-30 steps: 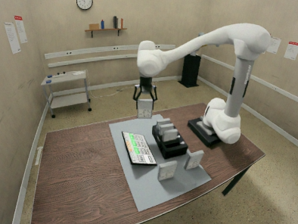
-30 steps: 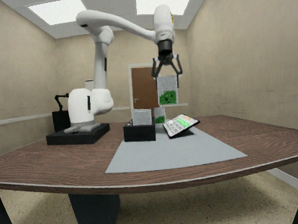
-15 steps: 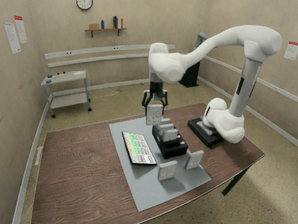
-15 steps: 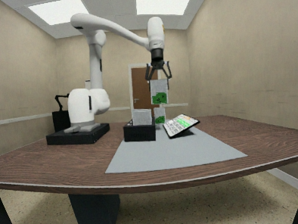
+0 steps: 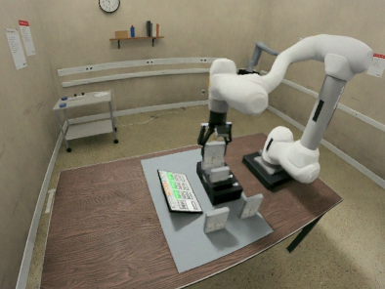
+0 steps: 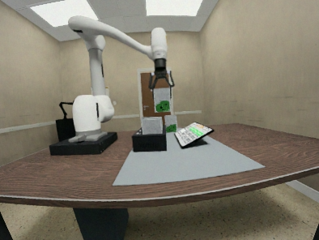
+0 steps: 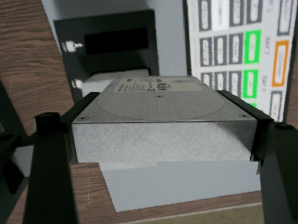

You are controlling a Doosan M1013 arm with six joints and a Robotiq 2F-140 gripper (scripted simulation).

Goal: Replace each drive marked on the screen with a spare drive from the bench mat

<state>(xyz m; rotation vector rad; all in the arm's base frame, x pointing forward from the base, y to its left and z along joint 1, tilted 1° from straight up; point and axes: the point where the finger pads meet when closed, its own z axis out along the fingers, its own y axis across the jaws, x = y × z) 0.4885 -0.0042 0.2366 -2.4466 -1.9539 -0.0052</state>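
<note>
Hand (image 5: 215, 143) (image 6: 162, 90) (image 7: 158, 105) gripping a drive (image 5: 214, 155) (image 6: 162, 100) (image 7: 162, 142) between its fingers (wide face upright), above the mat (image 5: 188, 254) (image 6: 182, 168) (image 7: 175, 187)

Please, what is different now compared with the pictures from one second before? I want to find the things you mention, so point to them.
The gripper (image 5: 214, 141) (image 6: 162, 86) (image 7: 158, 105), shut on a drive (image 5: 214, 155) (image 6: 162, 100) (image 7: 165, 105), has moved toward the robot's base and come lower, to just above the dock (image 5: 226, 195) (image 6: 150, 143) (image 7: 107, 19). Nothing was let go. The dock, the screen (image 5: 179, 191) (image 6: 193, 135) (image 7: 235, 45) and the two drives standing on the mat stayed.
</note>
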